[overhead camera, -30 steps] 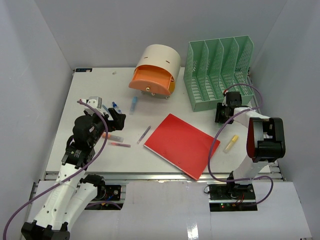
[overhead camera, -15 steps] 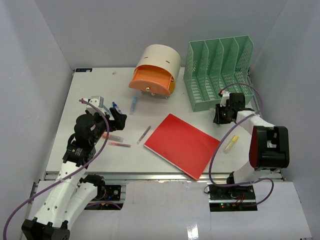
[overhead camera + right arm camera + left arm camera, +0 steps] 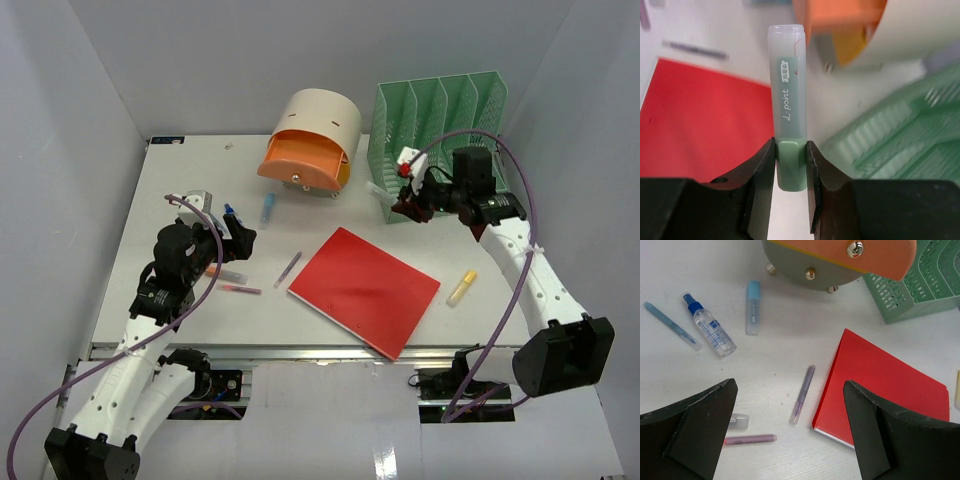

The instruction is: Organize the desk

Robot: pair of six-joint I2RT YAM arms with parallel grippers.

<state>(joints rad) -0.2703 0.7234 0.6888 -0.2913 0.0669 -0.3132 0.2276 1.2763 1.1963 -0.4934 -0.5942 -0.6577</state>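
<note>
The desk (image 3: 180,170) is a white tabletop with a metal rail along its front. My right gripper (image 3: 403,198) is raised in front of the green file rack's (image 3: 435,145) left end. It is shut on a pale green highlighter (image 3: 786,100), which points away from the fingers toward the orange drawer box (image 3: 840,20). My left gripper (image 3: 236,235) is open and empty above the desk's left part. Between its fingers lie a purple pen (image 3: 803,394) and a pink marker (image 3: 749,439).
A red folder (image 3: 365,290) lies at centre front. A beige and orange drawer box (image 3: 310,140) stands at the back. A yellow highlighter (image 3: 461,288) lies right of the folder. A spray bottle (image 3: 714,331), a blue pen (image 3: 671,325) and a blue highlighter (image 3: 753,307) lie on the left.
My right gripper has risen from the desk by the rack's front right and swung left to the rack's front left corner. My left gripper has stayed in place.
</note>
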